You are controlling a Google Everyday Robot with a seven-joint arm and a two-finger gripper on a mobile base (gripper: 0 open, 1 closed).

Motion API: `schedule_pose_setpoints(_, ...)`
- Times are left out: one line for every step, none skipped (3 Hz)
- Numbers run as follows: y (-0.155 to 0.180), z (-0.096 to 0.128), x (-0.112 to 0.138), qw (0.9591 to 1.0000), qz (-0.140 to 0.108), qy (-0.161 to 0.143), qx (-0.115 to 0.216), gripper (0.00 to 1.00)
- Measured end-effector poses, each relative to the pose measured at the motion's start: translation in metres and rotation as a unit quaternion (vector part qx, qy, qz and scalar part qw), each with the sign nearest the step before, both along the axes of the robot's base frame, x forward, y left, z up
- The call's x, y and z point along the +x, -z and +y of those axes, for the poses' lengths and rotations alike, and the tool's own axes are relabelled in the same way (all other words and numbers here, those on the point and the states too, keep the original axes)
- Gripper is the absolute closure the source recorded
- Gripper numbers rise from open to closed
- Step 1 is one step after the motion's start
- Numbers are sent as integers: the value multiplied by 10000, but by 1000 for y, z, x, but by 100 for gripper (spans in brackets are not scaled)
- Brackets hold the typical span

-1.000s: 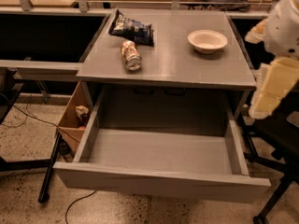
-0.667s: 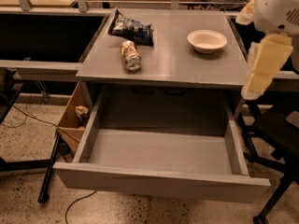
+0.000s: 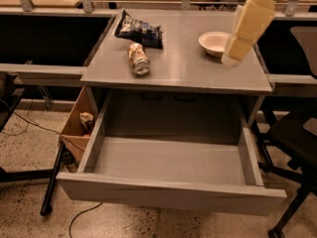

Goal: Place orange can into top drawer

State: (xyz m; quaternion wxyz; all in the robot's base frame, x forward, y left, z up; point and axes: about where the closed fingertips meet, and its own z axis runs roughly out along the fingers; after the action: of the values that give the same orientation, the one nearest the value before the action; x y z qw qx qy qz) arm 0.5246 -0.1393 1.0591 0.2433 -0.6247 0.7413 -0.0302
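Orange can [image 3: 139,59] lies on its side on tabletop [image 3: 188,68], upper centre-left, just below snack bag [image 3: 139,30]. Top drawer [image 3: 168,197] open, lower frame. Gripper [image 3: 237,46] upper right, by bowl [image 3: 213,41]; it is open.

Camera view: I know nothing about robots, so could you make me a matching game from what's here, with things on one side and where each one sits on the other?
Things:
1. orange can
2. top drawer
3. white bowl
4. gripper

Places:
A. pulled open below the tabletop
B. over the tabletop's right side, beside the white bowl
C. lying on its side in front of the dark snack bag
D. standing at the tabletop's right rear

Pairs: 1-C, 2-A, 3-D, 4-B.
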Motion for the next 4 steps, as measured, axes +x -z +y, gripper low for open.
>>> schedule_pose_setpoints(-1,37,23,9976,-119,138,663,0)
schedule_pose_setpoints(1,69,46,9896,-322,522,1304,0)
schedule_pose_setpoints(4,93,78,9773,-523,972,1811,0)
schedule_pose_setpoints(10,112,116,9685,-666,1353,1983,0)
